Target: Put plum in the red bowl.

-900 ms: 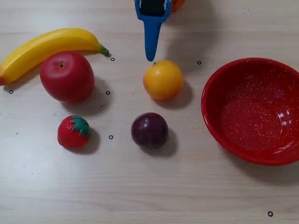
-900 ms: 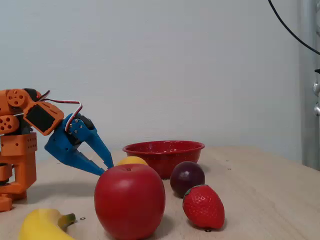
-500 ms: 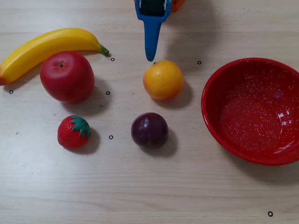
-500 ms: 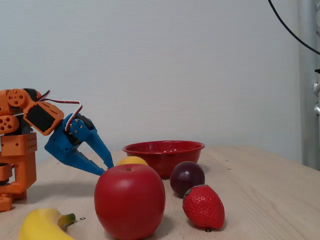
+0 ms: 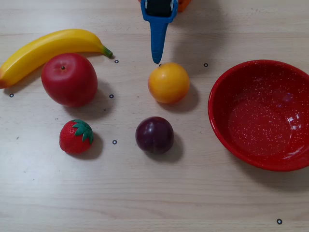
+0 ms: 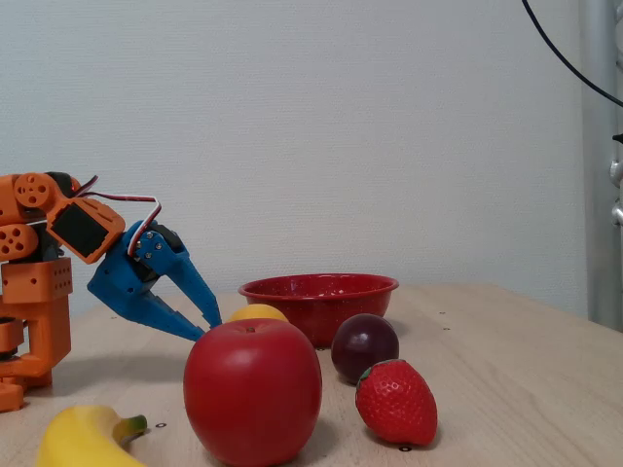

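The blue fingers (image 6: 206, 313) of the orange arm (image 6: 39, 263) stood apart and empty, angled down toward the pale wooden worktop (image 5: 159, 193), as the fixed view showed. From overhead the gripper (image 5: 157, 60) entered from the top edge, its tip just above the orange-yellow fruit (image 5: 168, 82) and close to it; whether the two touched could not be told.

The plum (image 5: 154, 135) lay free on the worktop, just below that fruit in the overhead view and well apart from the fingers. In the fixed view the plum (image 6: 364, 347) sat in front of the red bowl (image 6: 319, 292), partly behind a strawberry (image 6: 396, 402).

The red bowl (image 5: 231, 140) stood upright and empty at the right of the overhead view, its speckled inside catching the light, near the plum but not touching it.

To the left in that view, a red apple (image 5: 69, 79) rested just below a banana (image 5: 48, 48), and the strawberry (image 5: 76, 137) lay below the apple, level with the plum. Small dark ring marks (image 5: 114, 142) dotted the worktop between the fruits.
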`<state>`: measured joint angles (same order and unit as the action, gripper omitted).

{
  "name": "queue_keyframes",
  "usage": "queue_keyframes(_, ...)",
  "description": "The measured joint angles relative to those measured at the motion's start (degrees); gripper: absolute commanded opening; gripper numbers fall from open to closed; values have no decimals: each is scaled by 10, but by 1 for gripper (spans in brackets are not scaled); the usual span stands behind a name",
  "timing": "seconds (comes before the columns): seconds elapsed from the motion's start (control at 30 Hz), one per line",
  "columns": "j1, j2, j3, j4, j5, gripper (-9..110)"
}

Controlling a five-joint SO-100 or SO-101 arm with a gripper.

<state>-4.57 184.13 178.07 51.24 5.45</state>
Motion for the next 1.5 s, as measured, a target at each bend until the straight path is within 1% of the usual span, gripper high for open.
queue_keyframes(0.27, 0, -8, 0, -8, 1, 0)
queue_keyframes(0.47, -1, -134, -63, -16, 31, 0)
queue_keyframes(0.57, -2, -207, -165, 18, 48, 0)
queue_keyframes(0.67, -1, -294, -296, 79, 69, 0)
queue_keyframes(0.9, -2, -495, -584, 231, 76, 0)
queue_keyframes(1.03, -9, -592, -704, 289, 85, 2)
queue_keyframes(1.13, -24, -664, -788, 318, 91, 7)
queue_keyframes(1.33, -19, -820, -956, 396, 100, 19)
queue_keyframes(1.5, -21, -959, -1083, 449, 107, 33)
